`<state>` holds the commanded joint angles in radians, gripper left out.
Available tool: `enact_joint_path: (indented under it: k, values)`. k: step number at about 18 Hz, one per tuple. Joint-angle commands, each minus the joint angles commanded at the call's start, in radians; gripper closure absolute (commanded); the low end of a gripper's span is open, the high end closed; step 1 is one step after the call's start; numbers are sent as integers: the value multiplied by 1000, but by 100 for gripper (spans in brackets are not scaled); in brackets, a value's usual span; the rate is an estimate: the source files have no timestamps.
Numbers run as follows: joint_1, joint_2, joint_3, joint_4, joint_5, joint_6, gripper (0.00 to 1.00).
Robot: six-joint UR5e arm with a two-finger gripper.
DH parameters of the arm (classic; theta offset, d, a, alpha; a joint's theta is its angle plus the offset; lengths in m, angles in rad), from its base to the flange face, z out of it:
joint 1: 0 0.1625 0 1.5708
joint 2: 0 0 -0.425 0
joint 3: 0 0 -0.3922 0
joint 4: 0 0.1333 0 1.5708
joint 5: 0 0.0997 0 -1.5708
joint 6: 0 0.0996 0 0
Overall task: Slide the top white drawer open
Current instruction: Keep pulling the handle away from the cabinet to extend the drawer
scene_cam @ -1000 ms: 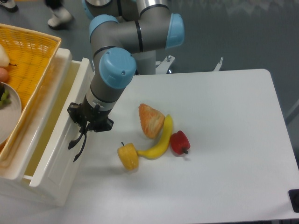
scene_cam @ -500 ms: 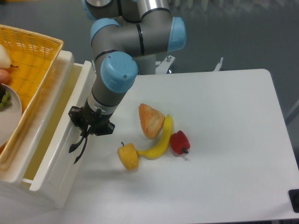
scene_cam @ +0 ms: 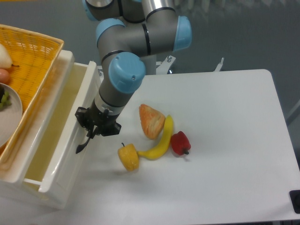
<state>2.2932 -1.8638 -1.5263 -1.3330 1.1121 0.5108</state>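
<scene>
pincer [scene_cam: 92, 132] down at the front panel of the top white drawer [scene_cam: 61, 140], closed, by the look of it, around the curved black handle [scene_cam: 83, 144], whose lower end pokes out below the fingers; exact finger gap hidden by the wrist, so how firm the hold is: cannot tell. drawer at the left edge of the bench [scene_cam: 225, 154], already pulled partly out of the cabinet, pale inner floor and side walls open to view, nothing visible inside.

probably stiff and boxy, glossy and slick on the panel, so no good pressing against the flat face; the handle is the one sensible place to take hold, near its middle, pulling straight along the runners. likely light while empty, yet apt to bind if tugged sideways or lifted.

yellow wicker basket [scene_cam: 28, 65] on top of the cabinet, a plate [scene_cam: 9, 117] of fruit in it. just beside the pincer on the bench: yellow pepper [scene_cam: 128, 157], banana [scene_cam: 160, 140], croissant [scene_cam: 151, 121], red pepper [scene_cam: 180, 143]; near enough to be knocked by a wide swing.
</scene>
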Motion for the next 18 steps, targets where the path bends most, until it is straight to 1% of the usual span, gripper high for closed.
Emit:
enact_joint_path:
  k: [11,14,18]
  values:
    - [54,2,8,0,0,32,86]
    - [75,-3,8,0,0,60,86]
    - [91,-8,6,0,0,63,86]
